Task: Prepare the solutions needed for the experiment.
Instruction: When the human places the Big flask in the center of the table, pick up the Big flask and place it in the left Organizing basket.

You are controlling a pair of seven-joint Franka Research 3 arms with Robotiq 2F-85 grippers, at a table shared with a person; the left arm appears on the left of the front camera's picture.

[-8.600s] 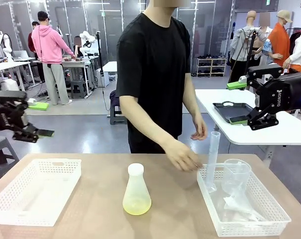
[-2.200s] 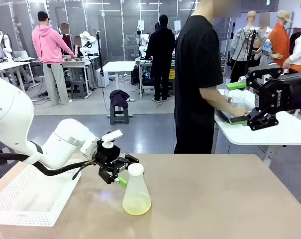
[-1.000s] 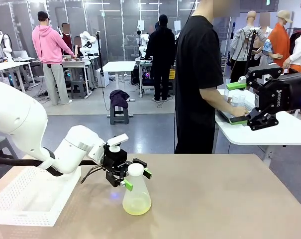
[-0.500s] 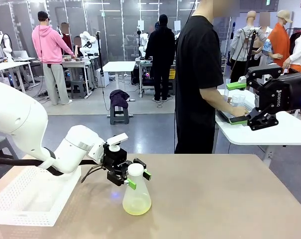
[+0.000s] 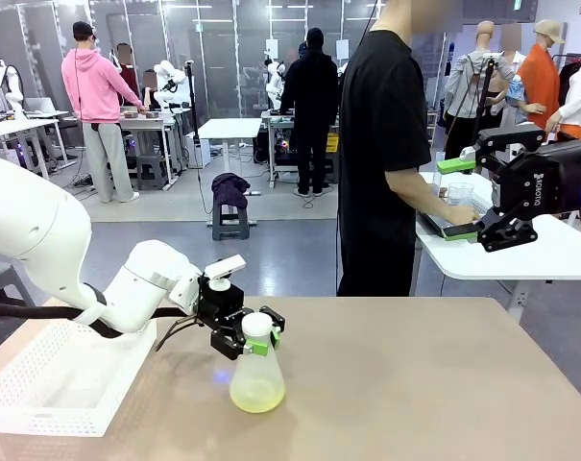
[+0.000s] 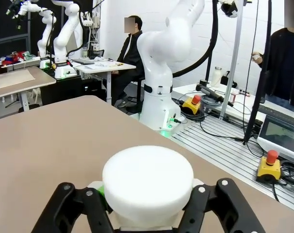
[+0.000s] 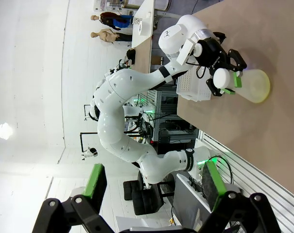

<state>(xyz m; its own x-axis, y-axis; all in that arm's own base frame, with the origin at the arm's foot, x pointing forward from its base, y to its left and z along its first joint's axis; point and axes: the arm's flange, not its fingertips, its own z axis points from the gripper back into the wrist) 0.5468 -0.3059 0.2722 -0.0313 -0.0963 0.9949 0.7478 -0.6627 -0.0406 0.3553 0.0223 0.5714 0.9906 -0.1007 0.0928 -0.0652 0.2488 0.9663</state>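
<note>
The left gripper (image 5: 255, 338) clasps the stoppered neck of the flask (image 5: 257, 384) holding the solutions (image 5: 257, 397) mid-table, white basket (image 5: 55, 379) beside, its neck hidden behind the fingers, while the right gripper (image 5: 468, 197) hangs spread and empty.

Pale yellow-green solution (image 5: 256, 397) sits in the bottom of the frosted flask (image 5: 256, 379), lower middle of the front frame. Flask's upright, white stopper (image 6: 147, 180) on, my left gripper (image 5: 254, 339) pinching its neck.
</note>
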